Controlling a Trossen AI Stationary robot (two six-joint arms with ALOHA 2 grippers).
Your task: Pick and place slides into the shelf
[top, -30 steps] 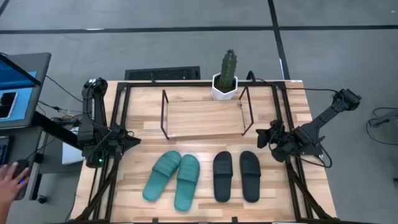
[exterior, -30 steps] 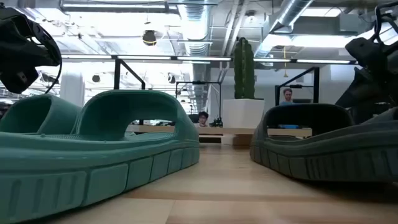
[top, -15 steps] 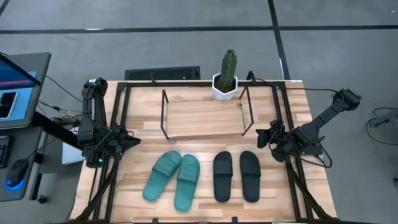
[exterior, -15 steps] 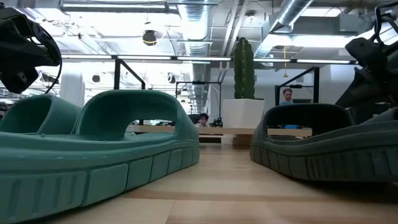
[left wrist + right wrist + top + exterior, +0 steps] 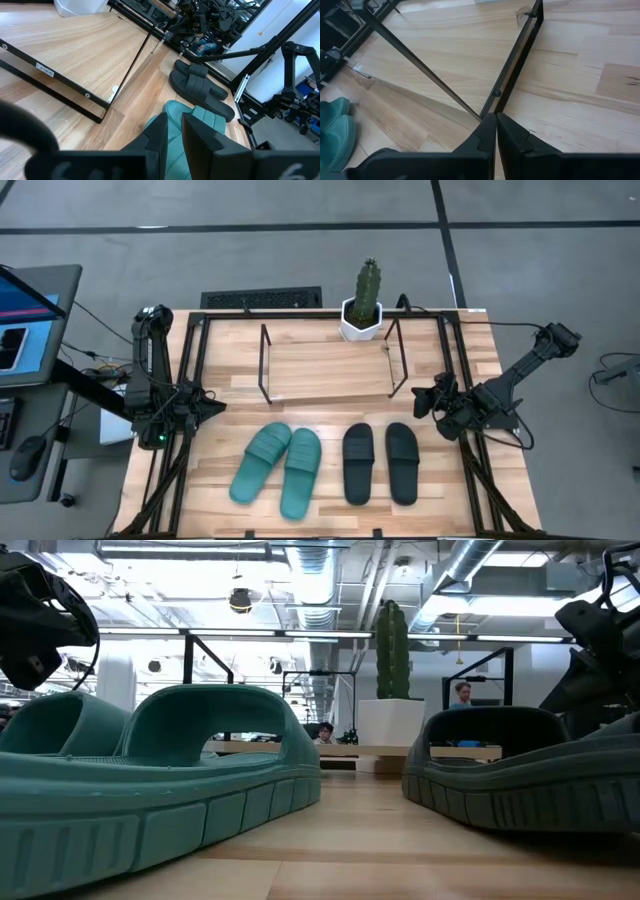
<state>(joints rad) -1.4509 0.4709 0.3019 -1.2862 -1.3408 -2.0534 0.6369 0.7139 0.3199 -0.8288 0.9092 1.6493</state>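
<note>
The teal pair of slides [image 5: 278,465] lies sole-down at the near left of the table, the black pair [image 5: 380,463] beside it on the right. Behind them stands the shelf [image 5: 328,367], a light board between thin black rod end-frames. My left gripper [image 5: 208,406] hovers at the table's left edge, slightly open, pointing toward the teal slides [image 5: 202,114]. My right gripper [image 5: 420,402] hovers at the right edge, shut, just off the shelf's right end-frame [image 5: 514,62]. The low view shows a teal slide [image 5: 160,780] and a black slide [image 5: 520,775] close up.
A white pot with a cactus [image 5: 366,305] stands at the far edge behind the shelf's right end. A black table frame [image 5: 190,360] runs along both sides and the far edge. Bare wood lies between the slides and the shelf. A screen and a mouse [image 5: 22,455] sit beside the table on the left.
Both arms have kept still and the slides have not moved. A person's hand that rested on the mouse beside the table's left has drawn away out of view.
</note>
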